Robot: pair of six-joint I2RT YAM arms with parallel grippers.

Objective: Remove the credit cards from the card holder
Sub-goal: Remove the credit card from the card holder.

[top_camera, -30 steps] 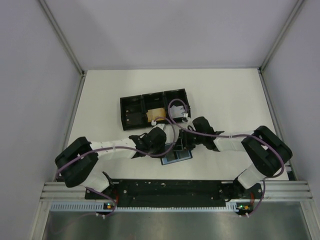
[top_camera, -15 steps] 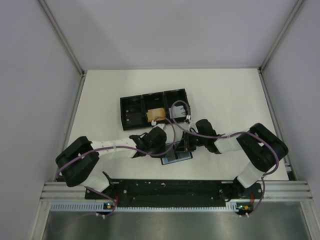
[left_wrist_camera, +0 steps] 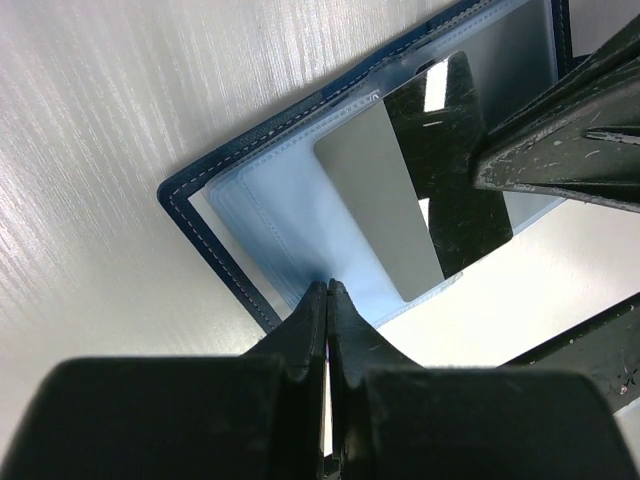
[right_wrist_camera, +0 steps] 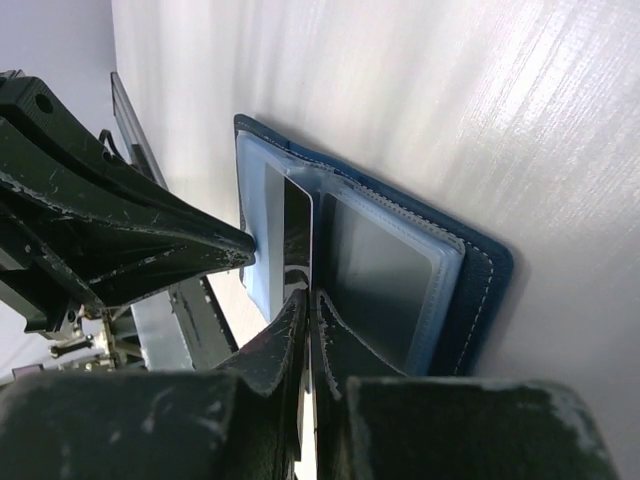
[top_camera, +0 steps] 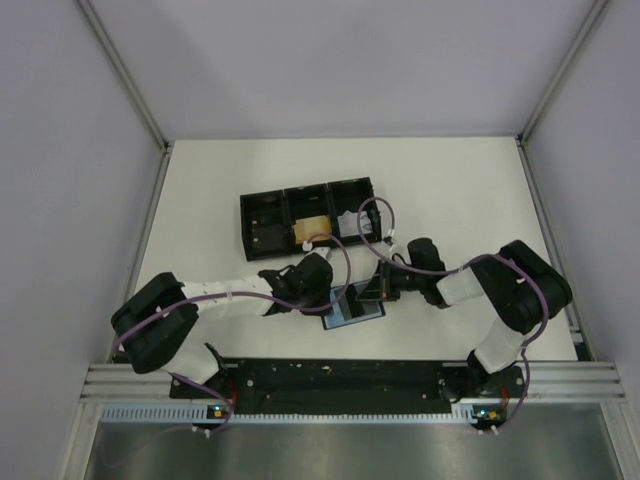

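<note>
The dark-blue card holder (top_camera: 358, 310) lies open on the table between both grippers, with its pale blue-grey plastic sleeves (left_wrist_camera: 285, 215) showing. My left gripper (left_wrist_camera: 328, 288) is shut on the near edge of a sleeve and pins the holder (right_wrist_camera: 475, 290). My right gripper (right_wrist_camera: 308, 298) is shut on a thin shiny black credit card (right_wrist_camera: 297, 225), held on edge and partly out of its sleeve. That card (left_wrist_camera: 380, 195) also shows in the left wrist view. An orange-tan card (top_camera: 312, 229) lies in the middle compartment of the tray.
A black three-compartment tray (top_camera: 262, 222) stands just behind the grippers. The right gripper's fingers (left_wrist_camera: 560, 130) cross the left wrist view; the left gripper's fingers (right_wrist_camera: 130, 240) fill the left of the right wrist view. Grey walls enclose the table.
My right gripper has closed on the black card. More of the open holder now shows. The left arm has stayed put.
</note>
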